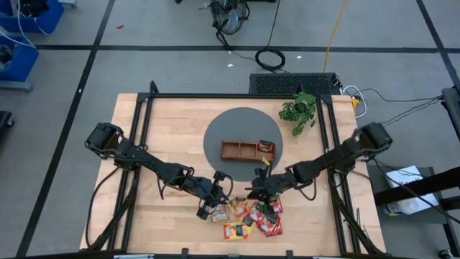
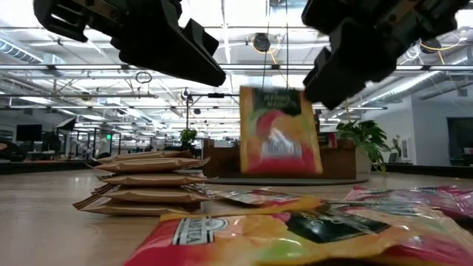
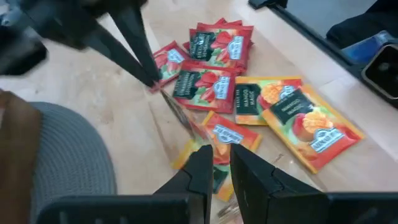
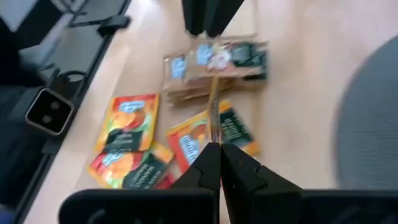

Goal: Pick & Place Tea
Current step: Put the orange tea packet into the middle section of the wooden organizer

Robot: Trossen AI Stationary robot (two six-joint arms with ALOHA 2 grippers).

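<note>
The right end effector (image 2: pixel 295 92) is clenched on an orange-yellow sachet (image 2: pixel 280 131), hanging upright above the counter (image 1: pixel 172 129). The other tea sachets (image 1: pixel 248 219) lie scattered at the mat's (image 1: pixel 241 122) six o'clock. The left end effector (image 1: pixel 213 203), nearly closed and grasping nothing, hovers at the pile's nine o'clock.

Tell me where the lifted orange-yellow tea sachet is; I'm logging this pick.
In the low view the orange-yellow tea sachet hangs from the shut right gripper, above the sachets on the table, right of the beige sachet stack.

Orange sachet (image 2: pixel 280 131) aloft, above scattered tea (image 2: pixel 222 214)
</note>
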